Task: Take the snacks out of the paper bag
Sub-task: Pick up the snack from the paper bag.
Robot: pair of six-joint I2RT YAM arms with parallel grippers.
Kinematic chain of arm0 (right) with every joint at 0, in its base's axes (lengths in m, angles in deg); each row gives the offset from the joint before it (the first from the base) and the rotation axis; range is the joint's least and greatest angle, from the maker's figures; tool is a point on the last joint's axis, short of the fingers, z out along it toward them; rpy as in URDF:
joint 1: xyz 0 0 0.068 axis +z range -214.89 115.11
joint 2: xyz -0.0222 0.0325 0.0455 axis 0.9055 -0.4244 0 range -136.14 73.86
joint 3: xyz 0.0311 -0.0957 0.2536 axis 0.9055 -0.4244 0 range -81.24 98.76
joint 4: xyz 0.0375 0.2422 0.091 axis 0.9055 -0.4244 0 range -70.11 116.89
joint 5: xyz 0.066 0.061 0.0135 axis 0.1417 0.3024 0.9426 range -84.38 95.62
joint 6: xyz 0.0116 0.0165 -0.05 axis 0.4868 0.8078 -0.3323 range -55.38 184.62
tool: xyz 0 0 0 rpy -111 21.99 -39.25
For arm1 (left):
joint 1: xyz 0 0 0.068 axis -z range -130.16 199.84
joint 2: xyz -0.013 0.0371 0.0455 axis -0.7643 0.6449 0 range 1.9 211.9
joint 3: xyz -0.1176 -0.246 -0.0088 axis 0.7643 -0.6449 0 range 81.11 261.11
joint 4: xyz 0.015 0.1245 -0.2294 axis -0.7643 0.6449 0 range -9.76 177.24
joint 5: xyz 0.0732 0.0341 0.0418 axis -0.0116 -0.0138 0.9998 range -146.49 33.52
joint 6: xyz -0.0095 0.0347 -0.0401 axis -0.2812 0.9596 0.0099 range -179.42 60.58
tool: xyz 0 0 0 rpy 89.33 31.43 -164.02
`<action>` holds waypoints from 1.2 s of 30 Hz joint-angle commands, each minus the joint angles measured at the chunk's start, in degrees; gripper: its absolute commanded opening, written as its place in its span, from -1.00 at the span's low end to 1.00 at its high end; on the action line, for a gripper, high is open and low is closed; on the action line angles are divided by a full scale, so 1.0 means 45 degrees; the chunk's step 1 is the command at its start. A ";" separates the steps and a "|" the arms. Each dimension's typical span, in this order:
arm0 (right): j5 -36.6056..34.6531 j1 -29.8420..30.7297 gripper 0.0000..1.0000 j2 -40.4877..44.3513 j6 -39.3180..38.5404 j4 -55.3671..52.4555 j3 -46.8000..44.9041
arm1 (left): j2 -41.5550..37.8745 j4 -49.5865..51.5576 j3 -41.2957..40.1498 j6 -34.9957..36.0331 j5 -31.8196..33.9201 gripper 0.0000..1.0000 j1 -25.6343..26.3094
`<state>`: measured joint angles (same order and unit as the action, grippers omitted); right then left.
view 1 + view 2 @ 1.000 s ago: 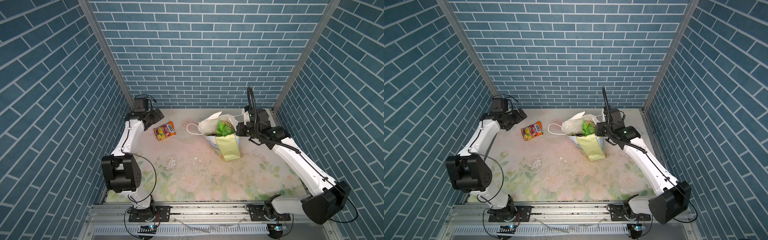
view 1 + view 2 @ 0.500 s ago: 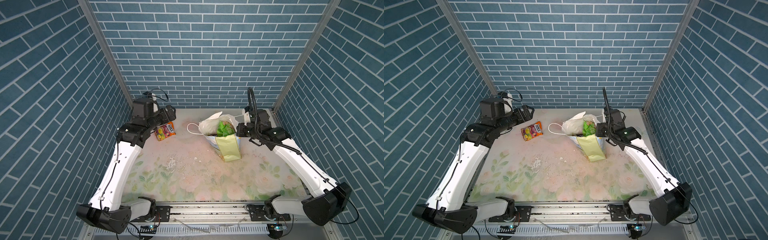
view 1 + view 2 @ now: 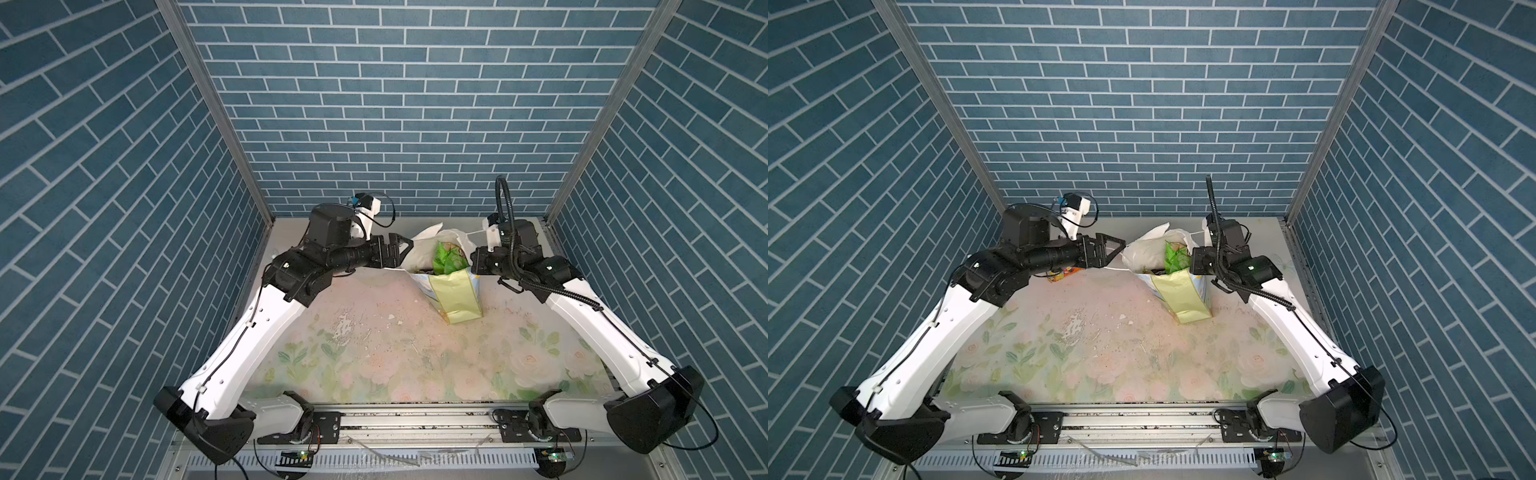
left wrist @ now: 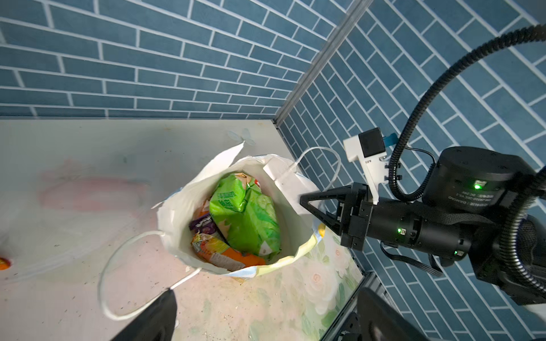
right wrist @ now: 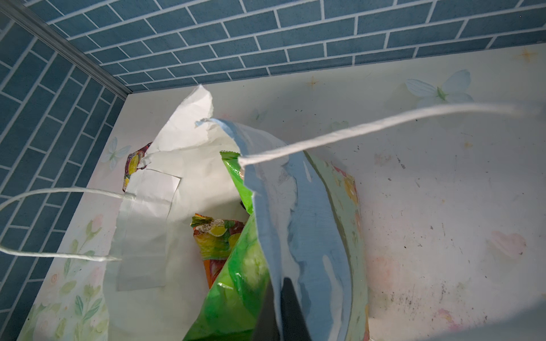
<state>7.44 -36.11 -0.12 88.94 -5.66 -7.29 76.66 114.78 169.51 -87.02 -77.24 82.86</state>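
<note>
- Left of centre in a top view, we find the left gripper [image 3: 405,248], jaws spread wide, holding nothing, just beside the bag's mouth.
- At centre stands the paper bag [image 3: 455,295]: upright, pale yellow-green outside, white inside, rim torn.
- Inside it lie the snacks [image 4: 245,218], crinkly: bright green uppermost, purple and orange beneath.
- Right of centre, the right gripper [image 3: 474,262] is clamped on the bag's rim.
</note>
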 commanded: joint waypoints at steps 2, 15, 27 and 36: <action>0.0451 0.0031 -1.00 0.0667 0.0495 0.1101 -0.0105 | 0.0972 -0.0319 0.0361 0.0216 -0.0377 0.86 0.0500; 0.0630 0.0032 -1.00 0.0938 0.0786 0.1358 -0.0425 | 0.2062 -0.0886 0.0457 0.0049 0.0128 0.64 0.0788; 0.0630 0.0052 -1.00 0.1104 0.1135 0.1699 -0.0741 | 0.3274 -0.1538 0.0609 -0.0129 0.0217 0.35 0.1217; 0.0630 0.0061 -1.00 0.1278 0.1208 0.1726 -0.0886 | 0.4637 -0.1416 0.1220 -0.0296 0.0476 0.24 0.1365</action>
<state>8.95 -36.11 3.23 91.93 -2.06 -11.68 96.16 108.77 173.12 -88.18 -75.93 88.56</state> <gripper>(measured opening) 0.052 0.620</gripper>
